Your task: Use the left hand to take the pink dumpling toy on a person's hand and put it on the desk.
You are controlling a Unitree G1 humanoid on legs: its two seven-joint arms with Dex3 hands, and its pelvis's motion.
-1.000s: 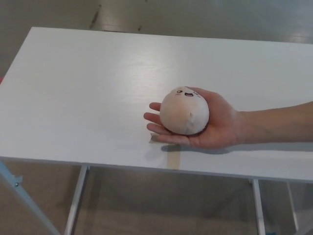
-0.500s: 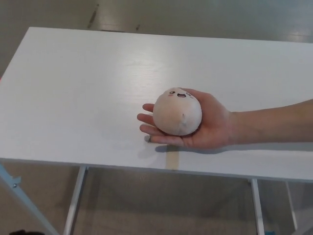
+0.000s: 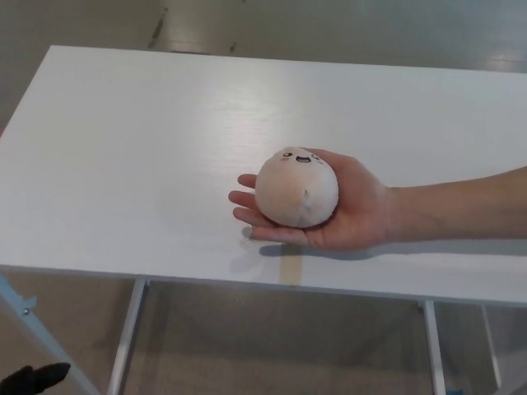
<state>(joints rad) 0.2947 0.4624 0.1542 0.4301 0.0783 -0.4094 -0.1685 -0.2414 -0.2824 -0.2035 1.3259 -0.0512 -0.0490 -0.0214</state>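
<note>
The pink dumpling toy [image 3: 296,188] sits in a person's hand [image 3: 346,212], palm up just above the white desk [image 3: 148,148]. The robot's left hand [image 3: 34,377] barely shows at the bottom-left corner; whether its fingers are apart cannot be told.

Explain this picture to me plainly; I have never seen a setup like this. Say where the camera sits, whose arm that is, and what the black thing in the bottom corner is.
The picture comes from a camera on a humanoid robot's head, looking down at a white desk. The arm reaching in from the right is a person's. Their open palm holds a pink dumpling toy with a small face, just above the desk. Nothing else lies on the desk. The black shape at the bottom left looks like the tip of the robot's left hand just coming into view; too little shows to tell whether it is open or shut. The robot's right hand is not in view. The toy is not yet taken.
</note>
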